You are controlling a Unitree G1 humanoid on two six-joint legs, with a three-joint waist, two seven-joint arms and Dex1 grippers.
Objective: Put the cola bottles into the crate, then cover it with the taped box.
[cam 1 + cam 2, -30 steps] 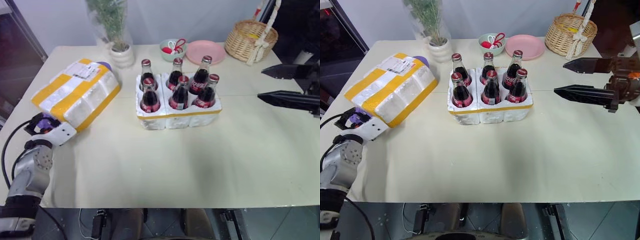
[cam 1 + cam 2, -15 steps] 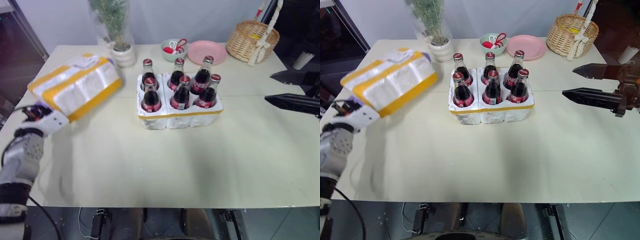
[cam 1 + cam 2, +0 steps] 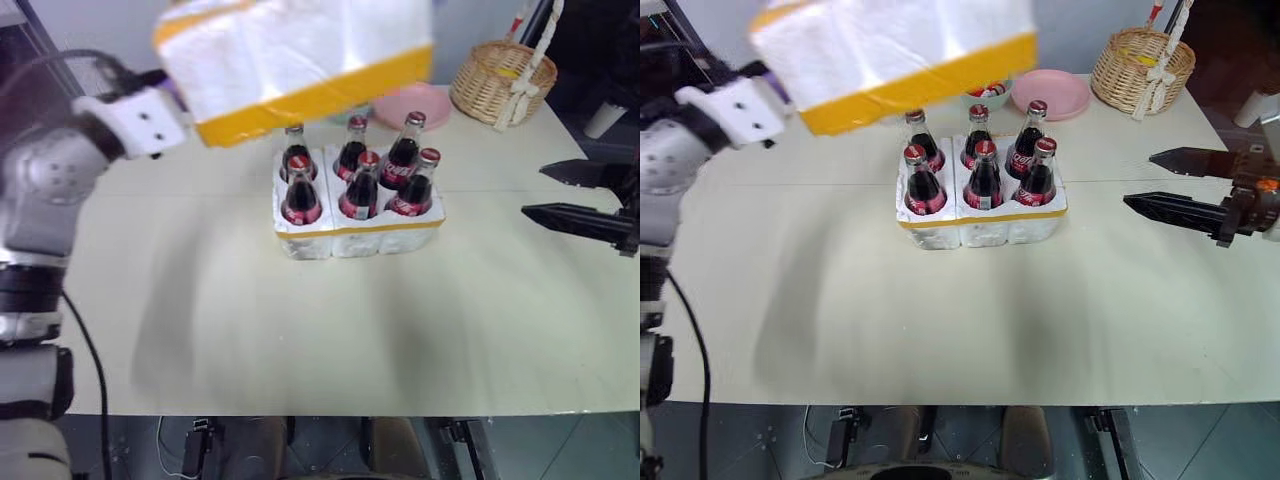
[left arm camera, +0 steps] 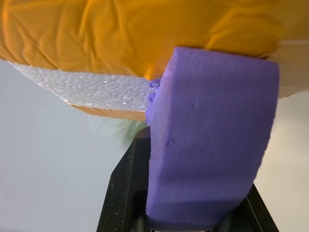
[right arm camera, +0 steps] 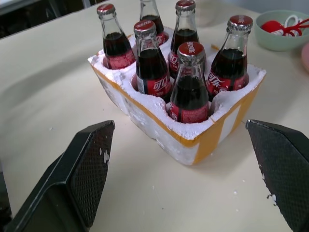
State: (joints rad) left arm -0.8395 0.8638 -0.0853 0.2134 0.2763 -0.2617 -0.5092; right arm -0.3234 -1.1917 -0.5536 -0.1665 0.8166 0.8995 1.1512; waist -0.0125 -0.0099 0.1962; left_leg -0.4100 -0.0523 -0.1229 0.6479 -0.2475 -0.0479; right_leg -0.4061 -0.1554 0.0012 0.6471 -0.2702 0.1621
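The left gripper point(image 3: 165, 100) is clamped tight on a purple foam pad point(image 4: 207, 145) fixed to the end of the box point(image 3: 300, 50), and holds the box in the air. The box hangs above the back left of the table point(image 3: 300, 330), over and just behind the crate point(image 3: 355, 235), tilted so that its yellow-taped lower edge slopes up to the right. In the left wrist view the pad sits between the black fingers point(image 4: 120, 193), pressed against the box's yellow tape and bare white foam.

The crate stands on the table near the middle, with all six bottles point(image 3: 360, 185) upright in its wells, three at the back and three at the front. A yellow band runs round its sides. The box's lower edge comes close to the tops of the back bottles in the eye views, though it is apart from them, higher up.

The right gripper point(image 3: 1160, 182) hovers over the table's right side, well apart from the crate, its two fingers spread wide and holding nothing, pointing towards the crate. In the right wrist view the crate and bottles lie ahead between the open fingers point(image 5: 82, 169).

At the back of the table are a pink plate point(image 3: 425, 100) and a wicker basket point(image 3: 500, 80).
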